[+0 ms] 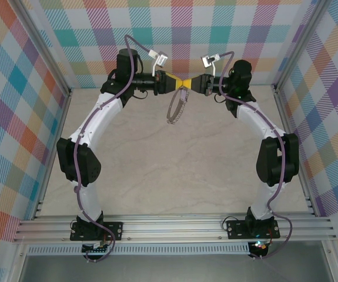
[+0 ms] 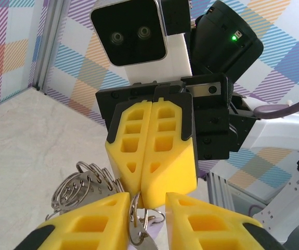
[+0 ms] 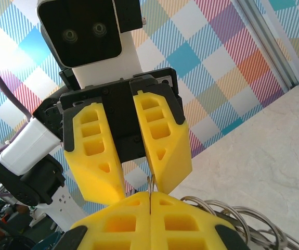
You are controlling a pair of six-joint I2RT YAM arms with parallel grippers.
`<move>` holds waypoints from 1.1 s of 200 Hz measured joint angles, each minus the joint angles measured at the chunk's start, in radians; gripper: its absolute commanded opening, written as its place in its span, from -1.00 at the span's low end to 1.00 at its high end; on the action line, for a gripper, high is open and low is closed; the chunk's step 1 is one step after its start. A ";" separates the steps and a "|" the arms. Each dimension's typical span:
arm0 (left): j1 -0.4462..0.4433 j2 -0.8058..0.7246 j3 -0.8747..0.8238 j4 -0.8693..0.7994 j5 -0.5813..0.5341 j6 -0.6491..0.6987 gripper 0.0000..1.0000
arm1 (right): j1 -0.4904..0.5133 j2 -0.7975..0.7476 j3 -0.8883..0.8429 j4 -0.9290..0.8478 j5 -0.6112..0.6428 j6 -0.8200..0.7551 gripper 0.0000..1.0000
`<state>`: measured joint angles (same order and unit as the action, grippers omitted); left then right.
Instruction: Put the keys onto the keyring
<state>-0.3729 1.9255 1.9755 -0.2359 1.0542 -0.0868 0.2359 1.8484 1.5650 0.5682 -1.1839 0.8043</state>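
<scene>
Up at the far middle of the worktop [image 1: 174, 170], the left gripper [image 3: 139, 182] and the right gripper [image 2: 148, 183] meet nose to nose, their yellow tips all but touching. The keyring [image 1: 175, 108] dangles from that meeting place as a thin silver loop seen nearly edge-on, slanting toward the near side. The right jaws are closed flush, yellow face against yellow face. In the right wrist view a thin sliver of silver metal is nipped in the seam between them, and the ring's scalloped wire loops fan out just beside those fingers [image 3: 191, 221] at the lower right, so this gripper is clamped on the keyring at its rim. The left jaws stand apart with a plain gap between them, as the right wrist view shows head-on. In the left wrist view a short stretch of the ring's wire and a small silvery piece [image 2: 138, 229] with a pale end sit inside that gap, close to both fingers [image 2: 94, 221], with no clear pinch on either. Whether that small piece is the key I cannot tell, as it is cut off at the bottom edge. More of the ring's loops bunch up to the left of the gap. Checked walls [image 1: 16, 106] in pastel colours and an aluminium frame [image 1: 174, 226] close in the worktop
</scene>
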 measured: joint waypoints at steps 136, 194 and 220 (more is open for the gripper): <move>-0.006 0.000 0.000 -0.021 -0.008 0.017 -1.00 | -0.001 -0.002 -0.013 0.031 -0.002 0.006 -0.22; -0.018 0.000 -0.059 0.057 -0.027 -0.030 -1.00 | -0.062 -0.075 -0.127 0.140 0.030 0.069 -0.08; -0.018 0.000 -0.063 0.097 -0.030 -0.060 -1.00 | -0.082 -0.087 -0.183 0.221 0.040 0.114 -0.03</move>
<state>-0.3912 1.9251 1.9129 -0.1387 1.0241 -0.1467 0.1535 1.7611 1.3823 0.7891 -1.1442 0.9180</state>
